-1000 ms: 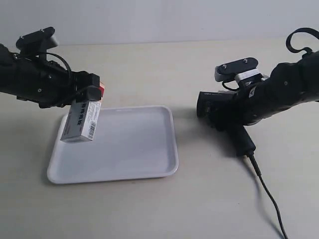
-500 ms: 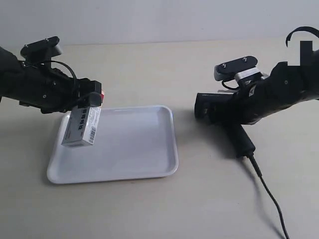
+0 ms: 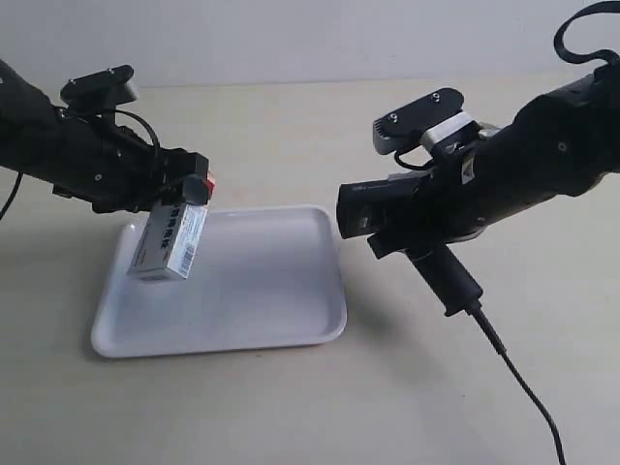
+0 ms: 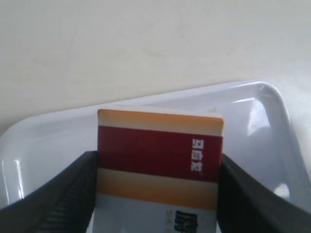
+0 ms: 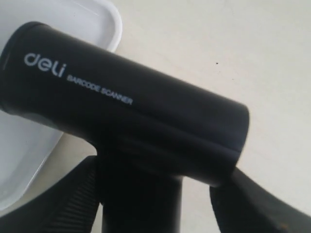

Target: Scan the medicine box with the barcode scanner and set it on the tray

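My left gripper (image 3: 190, 190) is shut on the medicine box (image 3: 169, 242), a white carton hanging tilted above the left part of the white tray (image 3: 242, 310), its barcode side towards the scanner. In the left wrist view the box's dark red and tan band (image 4: 160, 155) sits between the left gripper (image 4: 156, 159) pads, with the tray (image 4: 262, 121) beneath. My right gripper (image 3: 418, 235) is shut on the black barcode scanner (image 3: 364, 208) and holds it off the table by the tray's right edge, head aimed at the box. In the right wrist view the scanner (image 5: 121, 111) fills the right gripper (image 5: 163, 169).
The scanner's black cable (image 3: 518, 378) trails from the handle (image 3: 448, 279) across the beige table towards the lower right. A corner of the tray (image 5: 111, 22) lies just under the scanner's head. A pale wall runs behind the table.
The right arm has lifted the scanner and carried it left, up to the tray's right edge. The left arm has shifted the box slightly right, still over the tray.
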Controlling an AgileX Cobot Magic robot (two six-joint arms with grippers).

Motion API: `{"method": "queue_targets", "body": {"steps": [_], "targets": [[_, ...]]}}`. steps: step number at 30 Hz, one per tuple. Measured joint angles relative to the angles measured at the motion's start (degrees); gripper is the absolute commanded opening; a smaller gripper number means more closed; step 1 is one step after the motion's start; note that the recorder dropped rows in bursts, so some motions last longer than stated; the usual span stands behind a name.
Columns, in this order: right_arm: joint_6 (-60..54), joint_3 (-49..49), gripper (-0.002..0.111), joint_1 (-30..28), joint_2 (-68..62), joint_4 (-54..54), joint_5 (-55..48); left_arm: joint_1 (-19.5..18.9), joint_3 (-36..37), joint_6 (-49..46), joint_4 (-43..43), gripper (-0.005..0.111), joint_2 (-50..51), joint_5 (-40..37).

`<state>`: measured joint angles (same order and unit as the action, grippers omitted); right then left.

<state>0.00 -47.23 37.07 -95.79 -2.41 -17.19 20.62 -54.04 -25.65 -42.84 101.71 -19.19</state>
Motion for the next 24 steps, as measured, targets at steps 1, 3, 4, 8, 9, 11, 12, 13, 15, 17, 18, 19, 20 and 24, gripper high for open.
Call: {"method": "queue_targets", "body": {"steps": [1, 3, 4, 8, 9, 11, 12, 13, 15, 17, 18, 19, 20, 24], "targets": [[2.56, 0.0, 0.0, 0.47, 0.1, -2.0, -0.17, 0.0, -0.3, 1.09, 1.23, 0.0, 0.66, -0.24], [8.49, 0.0, 0.0, 1.54, 0.38, -7.58, -1.0, 0.0, -0.92, 4.8, 5.35, 0.0, 1.94, -0.7], [10.96, 0.0, 0.0, 2.08, 0.48, -9.88, -1.55, 0.0, -1.22, 7.11, 7.28, 0.0, 2.42, -1.13], [21.49, 0.0, 0.0, 4.66, 0.48, -20.95, -4.22, 0.0, -2.84, 17.26, 18.06, 0.0, 3.68, -3.0], [24.29, 0.0, 0.0, 5.48, 0.48, -23.65, -4.65, 0.0, -3.14, 20.05, 20.85, 0.0, 3.7, -3.44], [29.21, 0.0, 0.0, 7.0, 0.51, -28.32, -5.37, 0.0, -4.12, 24.5, 25.18, 0.0, 3.7, -4.87], [31.54, 0.0, 0.0, 7.8, 0.51, -30.62, -5.93, 0.0, -4.55, 26.35, 27.01, 0.0, 3.7, -5.62], [33.57, 0.0, 0.0, 8.33, 0.51, -32.28, -6.48, 0.0, -4.88, 27.7, 28.12, 0.0, 3.7, -6.15], [36.87, 0.0, 0.0, 9.09, 0.51, -35.22, -7.04, 0.0, -5.28, 29.18, 29.61, 0.0, 3.7, -6.83], [38.8, 0.0, 0.0, 9.36, 0.51, -36.82, -7.03, 0.0, -5.36, 29.43, 30.29, 0.0, 3.7, -7.17], [39.8, 0.0, 0.0, 9.36, 0.51, -37.58, -7.03, 0.12, -5.36, 29.28, 30.5, 0.0, 3.7, -7.17], [40.72, 0.0, 0.0, 9.08, 0.51, -38.23, -7.03, 0.38, -5.36, 28.77, 30.5, 0.0, 3.7, -7.02], [42.3, 0.0, 0.0, 8.44, 0.51, -39.23, -7.03, 0.67, -5.26, 27.88, 30.74, 0.0, 3.7, -6.35], [47.75, 0.0, 0.0, 2.84, 0.51, -40.63, -6.27, 2.82, -4.66, 22.78, 30.87, 0.0, 3.7, -4.49]]}}
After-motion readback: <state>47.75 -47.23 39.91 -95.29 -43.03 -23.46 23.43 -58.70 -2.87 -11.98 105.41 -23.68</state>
